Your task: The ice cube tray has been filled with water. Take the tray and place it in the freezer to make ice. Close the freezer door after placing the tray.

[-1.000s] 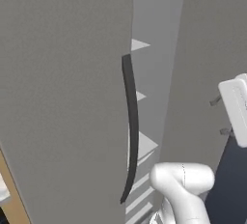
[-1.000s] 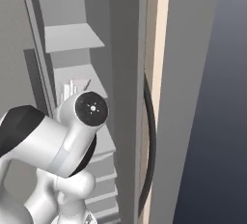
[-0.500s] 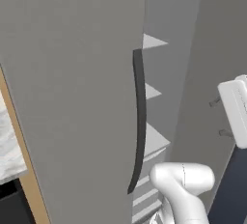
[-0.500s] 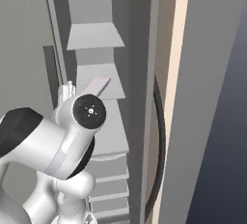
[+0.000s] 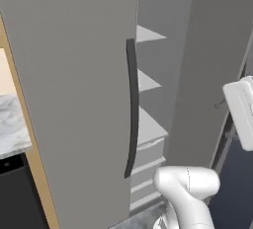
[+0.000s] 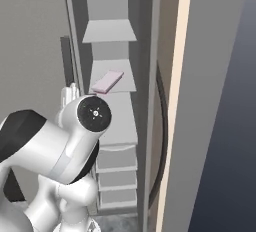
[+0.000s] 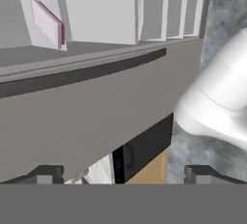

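Beyond my pincer (image 7: 123, 172), on a white shelf (image 6: 111, 78) inside the freezer (image 6: 112, 126), the ice cube tray (image 6: 107, 81) lies flat and well apart from the fingertips. So I judge the placing done and the closing left to do. My pincer stands at its widest and has hold of nothing; its two dark tips frame the bottom of the hand view with only empty space between them.

Just ahead of the pincer runs the shut neighbouring door (image 5: 74, 99), with its long black handle (image 5: 130, 109) curving along the edge nearest the opening. From the left base view the door hides most of the compartment; the shelves and pale drawers (image 6: 116, 176) show in the gap past its edge.

To close the wide-open freezer door well I would put the pincer flat on the door's outer face, near the handle side and away from the hinge, and push steadily, following the door's arc. I would watch that the arm's elbow does not get caught between door and frame. The tray sits near the shelf's front edge, so the door could catch it.
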